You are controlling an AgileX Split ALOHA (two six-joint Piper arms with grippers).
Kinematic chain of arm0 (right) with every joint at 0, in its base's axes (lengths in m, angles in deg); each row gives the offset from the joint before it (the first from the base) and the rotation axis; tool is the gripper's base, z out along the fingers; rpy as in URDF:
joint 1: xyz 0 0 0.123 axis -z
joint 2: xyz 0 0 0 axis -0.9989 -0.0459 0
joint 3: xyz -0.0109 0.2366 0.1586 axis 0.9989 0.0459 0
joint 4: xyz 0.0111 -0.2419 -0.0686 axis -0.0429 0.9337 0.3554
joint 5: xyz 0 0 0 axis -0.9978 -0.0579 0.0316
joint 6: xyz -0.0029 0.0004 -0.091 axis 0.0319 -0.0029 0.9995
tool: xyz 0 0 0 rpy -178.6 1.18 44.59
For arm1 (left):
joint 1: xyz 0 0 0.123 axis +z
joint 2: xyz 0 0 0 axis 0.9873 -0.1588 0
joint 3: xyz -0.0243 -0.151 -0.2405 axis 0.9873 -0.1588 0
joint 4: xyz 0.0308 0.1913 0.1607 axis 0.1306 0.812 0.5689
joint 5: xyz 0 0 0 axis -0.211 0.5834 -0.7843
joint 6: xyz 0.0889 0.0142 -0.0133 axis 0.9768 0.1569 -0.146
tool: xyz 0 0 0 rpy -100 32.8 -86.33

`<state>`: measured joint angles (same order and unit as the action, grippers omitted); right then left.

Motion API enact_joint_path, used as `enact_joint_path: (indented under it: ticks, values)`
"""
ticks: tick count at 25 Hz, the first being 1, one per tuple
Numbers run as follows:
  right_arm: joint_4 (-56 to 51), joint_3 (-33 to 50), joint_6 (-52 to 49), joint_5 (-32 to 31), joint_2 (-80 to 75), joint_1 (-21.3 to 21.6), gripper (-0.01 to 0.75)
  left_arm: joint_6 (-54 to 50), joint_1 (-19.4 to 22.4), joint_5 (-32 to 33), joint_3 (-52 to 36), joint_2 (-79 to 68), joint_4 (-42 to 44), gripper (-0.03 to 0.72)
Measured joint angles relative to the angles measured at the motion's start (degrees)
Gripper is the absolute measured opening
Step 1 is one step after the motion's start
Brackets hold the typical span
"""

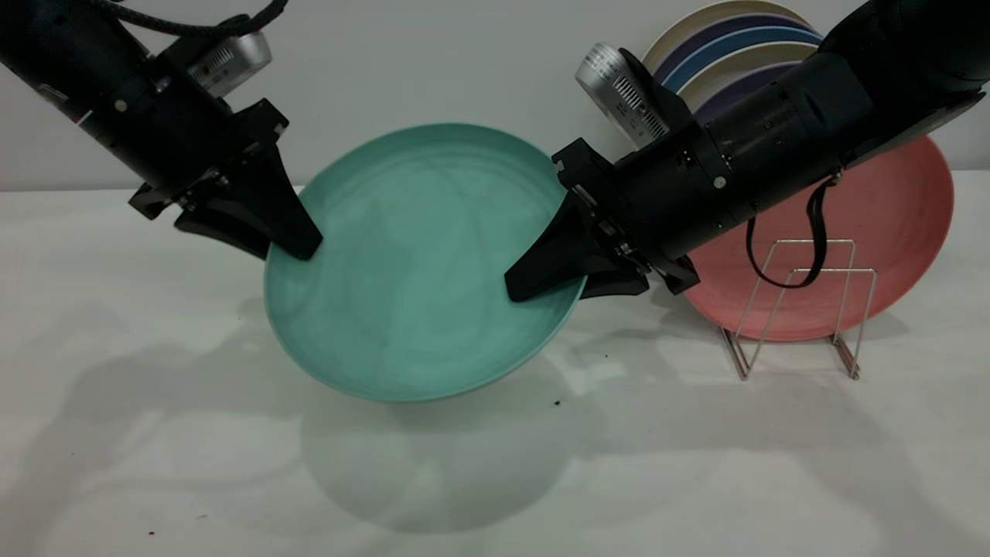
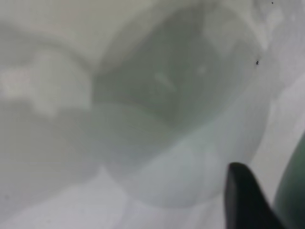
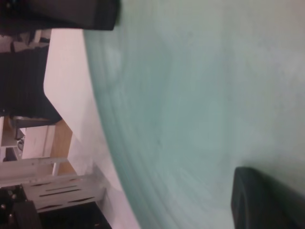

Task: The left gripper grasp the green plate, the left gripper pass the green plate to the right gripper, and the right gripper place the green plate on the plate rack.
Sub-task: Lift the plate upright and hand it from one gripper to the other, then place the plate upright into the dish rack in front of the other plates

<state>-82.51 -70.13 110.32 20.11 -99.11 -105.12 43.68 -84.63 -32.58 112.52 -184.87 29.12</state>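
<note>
The green plate [image 1: 418, 263] hangs tilted above the white table [image 1: 116, 433], held at one edge by the right gripper. The left gripper [image 1: 290, 246] is letting go of its rim on one side; the right gripper [image 1: 545, 288] clamps the facing rim, one finger over the plate's face. Behind and beside the right gripper's arm, a salmon-pink plate [image 1: 889, 232] leans in the wire plate rack [image 1: 804, 309], with stacked plates [image 1: 727, 54] behind it.
</note>
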Motion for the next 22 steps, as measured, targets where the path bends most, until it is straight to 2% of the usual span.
enact_joint_path:
  ticks: [2,5,8,11,15,22]
  values:
    - [0.1,0.0,0.0,-0.1,0.0,0.1,0.102,0.0,0.0,1.7,0.0,0.0,0.4,0.420]
    - [2.2,0.0,0.5,-0.2,0.5,0.7,0.102,0.0,0.0,4.8,0.0,0.9,1.0,0.576]
    - [7.1,0.0,1.2,1.2,2.8,2.5,0.102,-0.1,0.0,7.4,0.0,2.8,2.0,0.643]
    - [13.0,0.0,1.4,4.0,6.7,4.9,0.102,-0.1,0.0,9.0,0.0,6.1,3.3,0.645]
    - [22.5,0.0,3.3,6.7,13.4,8.3,0.102,-0.3,0.0,10.2,0.0,11.4,4.2,0.602]
    - [44.2,0.1,22.6,10.9,30.1,9.8,0.102,-0.4,0.0,9.8,0.0,16.6,4.2,0.565]
